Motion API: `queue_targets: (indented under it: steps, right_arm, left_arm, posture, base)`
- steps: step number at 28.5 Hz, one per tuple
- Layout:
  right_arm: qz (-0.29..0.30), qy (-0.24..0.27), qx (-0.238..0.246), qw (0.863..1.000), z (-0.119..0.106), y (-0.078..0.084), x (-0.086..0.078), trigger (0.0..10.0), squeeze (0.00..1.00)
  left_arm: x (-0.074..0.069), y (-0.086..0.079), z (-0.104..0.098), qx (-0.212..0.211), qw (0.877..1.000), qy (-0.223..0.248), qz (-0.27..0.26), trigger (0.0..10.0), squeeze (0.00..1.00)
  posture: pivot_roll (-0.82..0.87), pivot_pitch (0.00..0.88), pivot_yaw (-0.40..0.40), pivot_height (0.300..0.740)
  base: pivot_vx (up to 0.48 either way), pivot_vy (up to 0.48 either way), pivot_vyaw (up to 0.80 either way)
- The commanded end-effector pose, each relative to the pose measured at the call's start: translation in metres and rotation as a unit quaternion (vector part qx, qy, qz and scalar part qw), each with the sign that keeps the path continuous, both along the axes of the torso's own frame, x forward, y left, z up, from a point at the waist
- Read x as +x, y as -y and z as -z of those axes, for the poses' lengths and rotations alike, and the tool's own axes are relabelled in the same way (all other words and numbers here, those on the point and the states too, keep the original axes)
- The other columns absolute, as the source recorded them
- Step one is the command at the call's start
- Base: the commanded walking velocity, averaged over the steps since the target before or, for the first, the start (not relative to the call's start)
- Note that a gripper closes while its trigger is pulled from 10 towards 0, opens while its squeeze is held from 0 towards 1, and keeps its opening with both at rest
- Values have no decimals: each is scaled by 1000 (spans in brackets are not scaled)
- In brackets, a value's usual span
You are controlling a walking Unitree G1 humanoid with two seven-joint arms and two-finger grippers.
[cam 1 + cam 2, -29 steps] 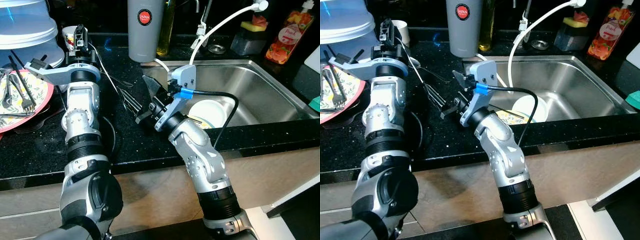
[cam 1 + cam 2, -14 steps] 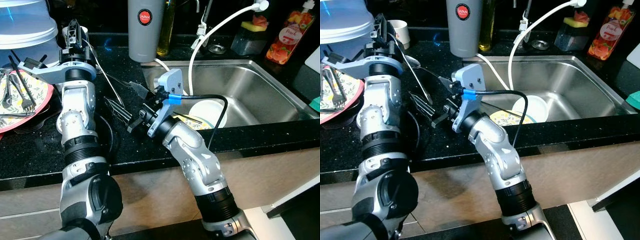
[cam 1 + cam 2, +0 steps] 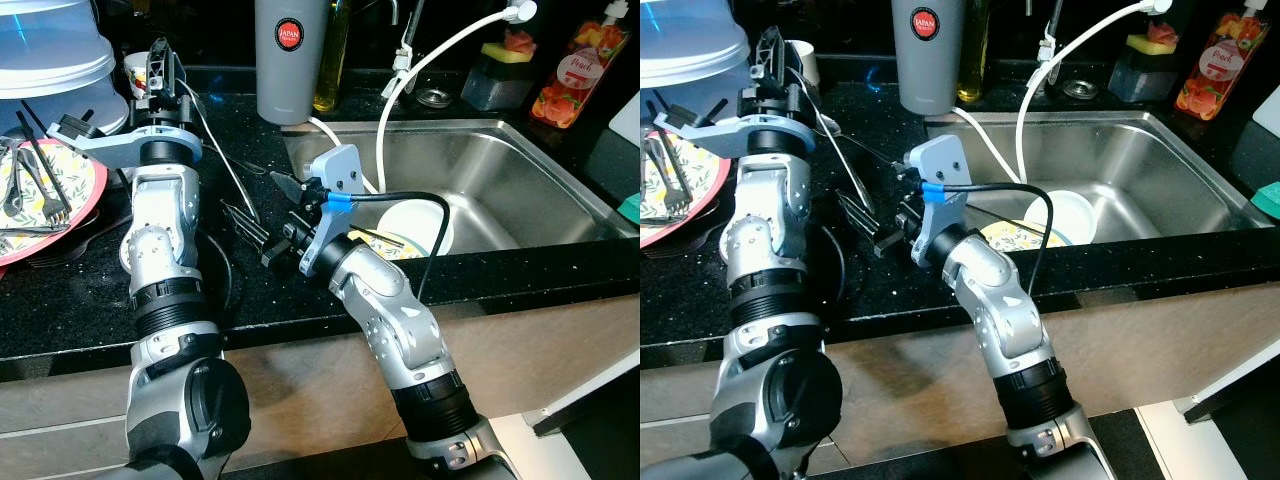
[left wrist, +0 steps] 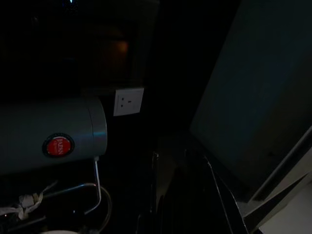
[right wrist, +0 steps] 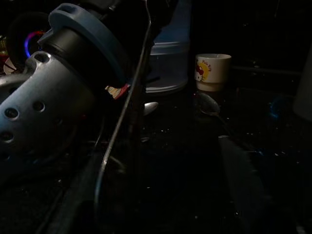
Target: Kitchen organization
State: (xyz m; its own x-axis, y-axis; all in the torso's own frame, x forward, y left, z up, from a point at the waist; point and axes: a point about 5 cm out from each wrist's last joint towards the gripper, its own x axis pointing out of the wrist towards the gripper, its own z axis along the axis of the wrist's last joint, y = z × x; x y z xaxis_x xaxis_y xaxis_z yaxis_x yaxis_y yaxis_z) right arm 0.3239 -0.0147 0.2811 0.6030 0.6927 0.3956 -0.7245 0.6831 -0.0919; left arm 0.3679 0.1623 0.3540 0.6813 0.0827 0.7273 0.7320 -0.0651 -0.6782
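Note:
My left gripper (image 3: pixel 160 72) is raised at the back left of the black counter, shut on the thin metal handle of a long utensil (image 3: pixel 215 150). The handle slants down to the utensil's thin metal end (image 3: pixel 243 217), just above the counter. My right gripper (image 3: pixel 273 220) is open right beside that end, one finger above it and one below. In the right wrist view the metal handle (image 5: pixel 129 107) runs down in front of the left arm. The left wrist view is dark and shows the grey flask (image 4: pixel 53 131).
A steel sink (image 3: pixel 520 165) on the right holds a white bowl (image 3: pixel 418 225) and a patterned plate (image 3: pixel 392 245). A grey flask (image 3: pixel 290 60) and white hose (image 3: pixel 440 50) stand behind. A floral plate (image 3: pixel 85 190) with forks lies at left, a mug (image 3: pixel 800 60) behind the left arm.
My right gripper has moved down a little and turned slightly. The utensil's metal end has moved slightly right with the left gripper and now sits beside the right fingers.

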Motion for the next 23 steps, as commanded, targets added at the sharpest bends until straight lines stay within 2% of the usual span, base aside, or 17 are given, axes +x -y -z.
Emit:
queue_targets:
  steps: [1,19,20,21,22,23]
  right_arm:
    - [10,-4,9,1000,0,4,3,0,0]
    - [13,-11,21,1000,0,6,4,0,0]
    - [14,-12,22,1000,0,6,4,431,0]
    - [15,-13,22,1000,0,7,4,2471,0]
    - [17,-14,24,999,0,7,5,6353,0]
    - [18,-14,26,999,0,7,5,10000,1000]
  left_arm:
    - [-2,5,-1,6,1000,5,10,0,0]
    - [-6,9,-3,44,999,9,-3,0,0]
    - [-5,8,-3,44,999,9,-4,0,0]
    - [-5,8,-3,44,999,9,-5,0,0]
    - [-5,7,-3,46,999,10,-8,0,0]
    - [-5,6,-3,48,999,10,-11,0,0]
  posture:
    - [126,153,-15,740]
    - [125,144,-16,740]
    - [125,144,-16,740]
    - [125,144,-16,740]
    - [124,140,-15,740]
    - [124,140,-15,740]
  base:
    - [0,0,0]
    - [0,0,0]
    - [0,0,0]
    - [0,0,0]
    - [0,0,0]
    - [0,0,0]
